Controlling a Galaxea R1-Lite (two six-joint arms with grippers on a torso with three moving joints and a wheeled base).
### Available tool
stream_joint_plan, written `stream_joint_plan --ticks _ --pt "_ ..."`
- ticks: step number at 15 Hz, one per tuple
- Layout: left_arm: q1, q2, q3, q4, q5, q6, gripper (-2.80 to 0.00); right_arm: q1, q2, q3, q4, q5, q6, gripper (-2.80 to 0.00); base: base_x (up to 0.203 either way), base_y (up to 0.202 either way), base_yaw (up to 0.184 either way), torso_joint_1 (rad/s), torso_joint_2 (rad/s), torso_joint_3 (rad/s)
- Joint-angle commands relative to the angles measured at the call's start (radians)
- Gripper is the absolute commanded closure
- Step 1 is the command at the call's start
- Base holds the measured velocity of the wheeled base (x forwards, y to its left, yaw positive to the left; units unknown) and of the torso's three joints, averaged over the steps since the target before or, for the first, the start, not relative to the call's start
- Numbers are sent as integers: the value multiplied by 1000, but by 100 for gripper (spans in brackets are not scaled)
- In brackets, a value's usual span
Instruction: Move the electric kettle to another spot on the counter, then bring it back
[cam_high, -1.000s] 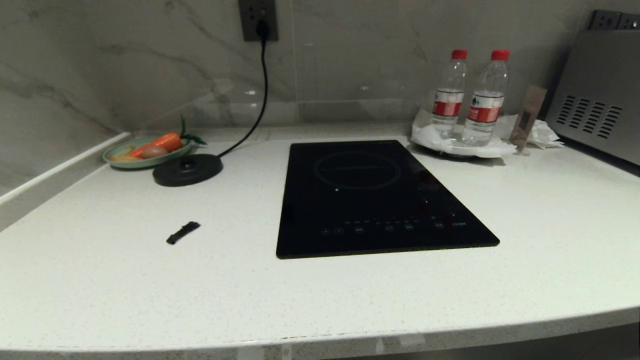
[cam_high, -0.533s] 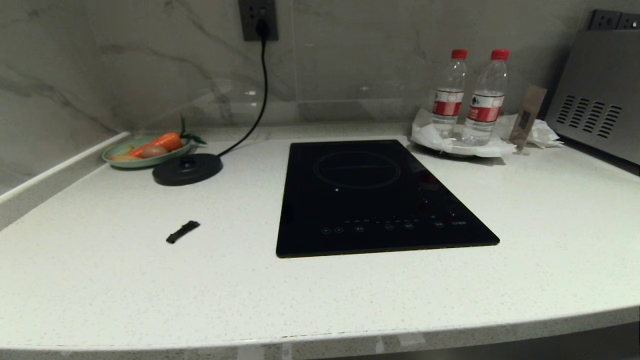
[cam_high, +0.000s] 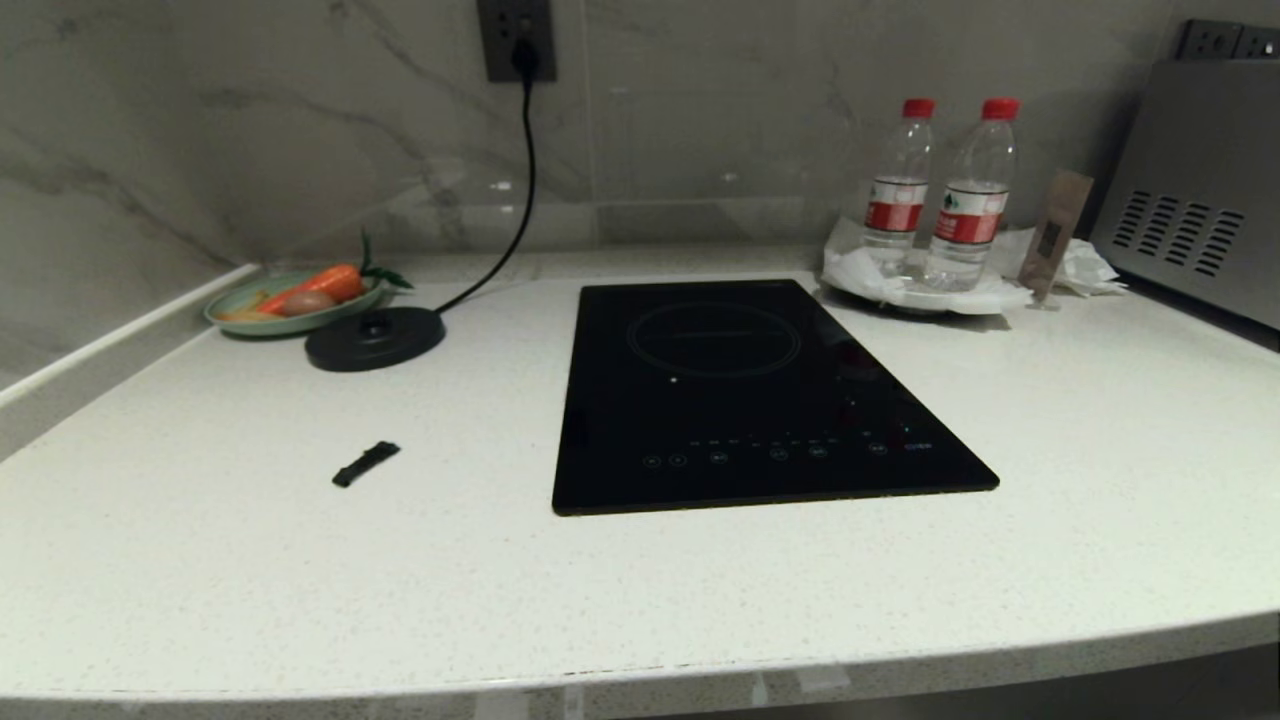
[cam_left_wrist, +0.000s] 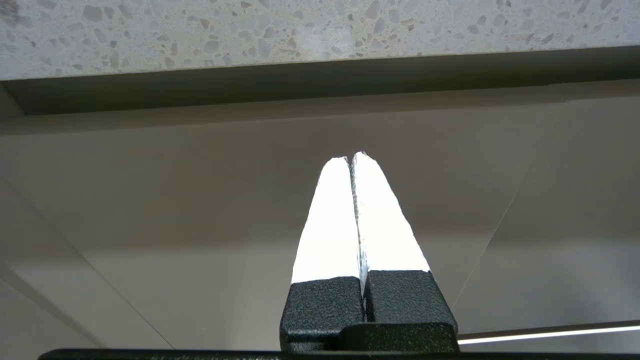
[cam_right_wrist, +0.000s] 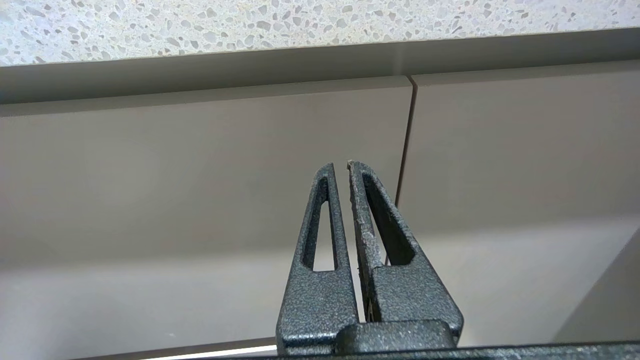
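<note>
The electric kettle is out of view in every frame. The white speckled counter (cam_high: 250, 570) fills the head view, and neither arm shows there. A flat round black base disc (cam_high: 375, 338) with a cord to the wall socket sits bare at the back left. My left gripper (cam_left_wrist: 352, 156) hangs below the counter's thick edge (cam_left_wrist: 300, 25) in front of a cabinet door, shut and empty. My right gripper (cam_right_wrist: 340, 164) hangs the same way under the counter's edge (cam_right_wrist: 250, 25), its fingers together and holding nothing.
A black glass hob (cam_high: 740, 390) lies in the middle. A green plate with a carrot (cam_high: 295, 298) stands at the back left, two water bottles (cam_high: 935, 200) on a white tray at the back right, a steel appliance (cam_high: 1200, 190) far right. A small black strip (cam_high: 366, 464) lies left of the hob.
</note>
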Motion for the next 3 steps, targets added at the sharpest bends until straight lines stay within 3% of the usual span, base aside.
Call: stream_joint_plan --ticks 1,3 --pt "0 2 0 1 1 -6 0 0 0 0 0 0 0 0 0 0 0 0 0 0" --pt "0 2 0 1 3 -10 0 0 0 0 0 0 0 0 0 0 0 0 0 0"
